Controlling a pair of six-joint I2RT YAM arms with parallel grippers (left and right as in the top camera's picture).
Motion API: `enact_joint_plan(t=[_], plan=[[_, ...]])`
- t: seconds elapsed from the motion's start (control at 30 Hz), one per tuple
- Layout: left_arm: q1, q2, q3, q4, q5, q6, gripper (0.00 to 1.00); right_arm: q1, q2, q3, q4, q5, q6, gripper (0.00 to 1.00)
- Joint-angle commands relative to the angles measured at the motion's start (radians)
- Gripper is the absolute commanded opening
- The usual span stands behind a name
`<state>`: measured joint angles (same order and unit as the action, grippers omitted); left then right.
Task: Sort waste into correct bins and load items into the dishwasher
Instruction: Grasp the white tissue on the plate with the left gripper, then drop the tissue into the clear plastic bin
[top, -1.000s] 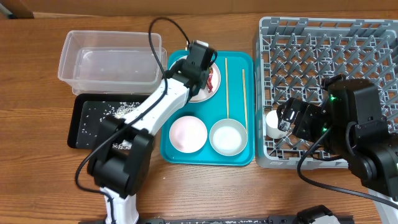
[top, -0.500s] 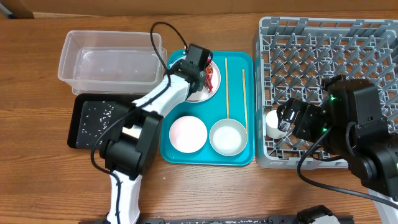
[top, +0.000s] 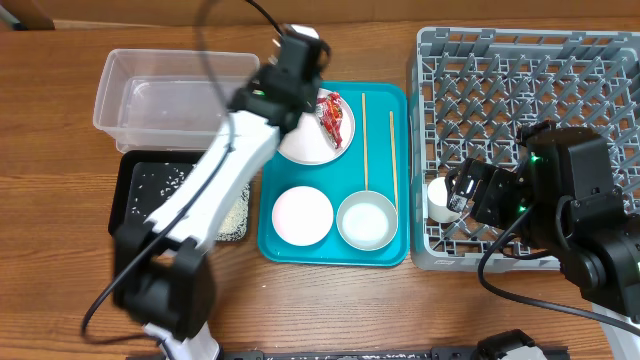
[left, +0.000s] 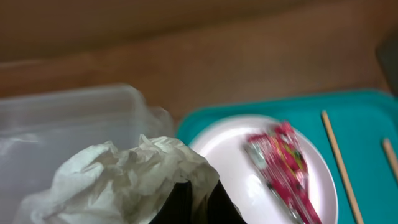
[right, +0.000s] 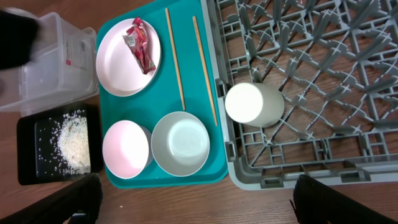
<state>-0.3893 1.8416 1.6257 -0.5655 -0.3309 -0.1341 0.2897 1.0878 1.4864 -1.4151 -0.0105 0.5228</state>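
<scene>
Over the seam where the clear tub (left: 68, 124) meets the teal tray (left: 364, 118), the crumpled white napkin (left: 124, 174) hangs from my left hand (left: 196, 205). That hand is pinched closed on one fold, and most of the paper bulges loose in front of it. Just below and to the side sits the big white plate (left: 233, 140) with the red wrapper (left: 283, 165) lying on it, and the chopsticks (top: 378, 140) are further along the tray. The black tray (right: 30, 169) holding the rice (right: 67, 140) rests beside the tub on the wooden surface.

My right hand (top: 458, 192) is spread wide and holds nothing, near the cup (right: 253, 104) in the grey rack (right: 348, 74).

My worry is the thin grip. If that single fold slides out, the napkin drops back onto the plate or the tray. If I let go too near the tub's rim, the loose bulk could drape over the wall or land among the rice, so I want it well inside the tub first.
</scene>
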Motion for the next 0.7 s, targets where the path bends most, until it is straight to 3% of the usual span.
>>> enact_joint_plan(t=[0.0,0.07,0.13,0.2,0.3,0.33,0.37,0.5,0.67], plan=[[0.112,0.009,0.006,-0.031,-0.039,-0.058,0.04,0.005,-0.003,0.012,0.002,0.008,-0.006,1.00],[0.167,0.042,0.006,-0.071,-0.038,-0.091,0.06,0.005,-0.003,0.012,0.002,0.008,-0.006,1.00],[0.213,0.077,0.006,-0.095,-0.034,-0.128,0.19,0.005,-0.003,0.012,0.002,0.008,-0.005,1.00],[0.252,0.110,0.006,-0.092,0.057,-0.131,0.41,0.005,-0.003,0.012,0.003,0.008,-0.006,1.00],[0.265,0.106,0.010,-0.092,0.243,-0.120,0.65,0.005,-0.003,0.012,0.001,0.008,-0.006,1.00],[0.258,0.097,0.018,-0.092,0.297,-0.122,0.80,0.005,-0.003,0.012,-0.002,0.008,-0.006,1.00],[0.247,0.090,0.023,-0.089,0.326,-0.134,0.84,0.005,-0.003,0.012,-0.003,0.008,-0.006,1.00],[0.163,0.080,0.027,-0.059,0.379,-0.137,0.80,0.005,-0.003,0.012,-0.008,0.009,-0.006,1.00],[0.011,0.145,0.027,-0.038,0.289,-0.113,0.73,0.005,-0.003,0.012,-0.005,0.009,-0.006,1.00]])
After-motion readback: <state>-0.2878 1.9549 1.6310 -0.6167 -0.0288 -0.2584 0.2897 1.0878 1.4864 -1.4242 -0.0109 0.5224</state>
